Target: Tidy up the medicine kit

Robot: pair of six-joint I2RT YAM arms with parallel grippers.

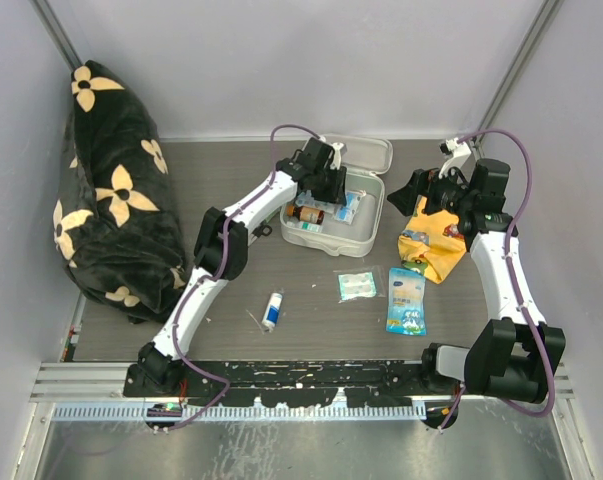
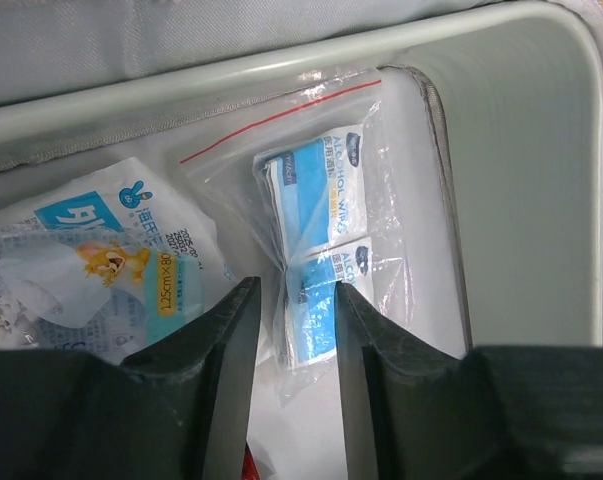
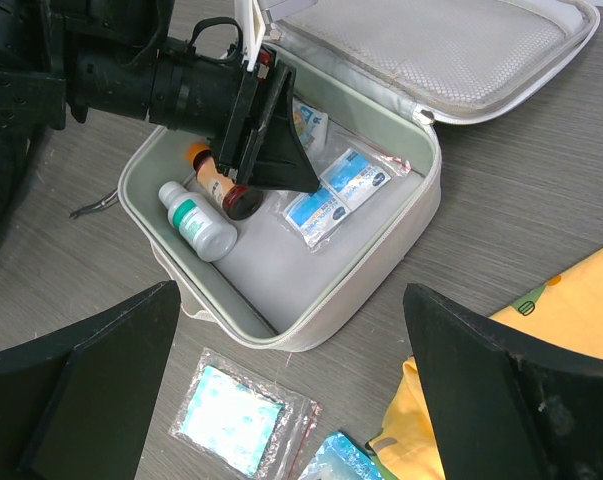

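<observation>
While open — medicine kit [image 3: 376,262] (wipes [image 3: 338,192], white bottle [image 3: 197,224] inside)

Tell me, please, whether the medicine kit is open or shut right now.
Open: the medicine kit has its lid folded back, and a white bottle and wipe packets show inside.

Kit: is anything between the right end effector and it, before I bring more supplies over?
Nothing visible lies between the right end effector and the kit, and its lid is open. But the left end effector is down inside the kit, over the wipes bag, so it occupies part of the opening.
</observation>
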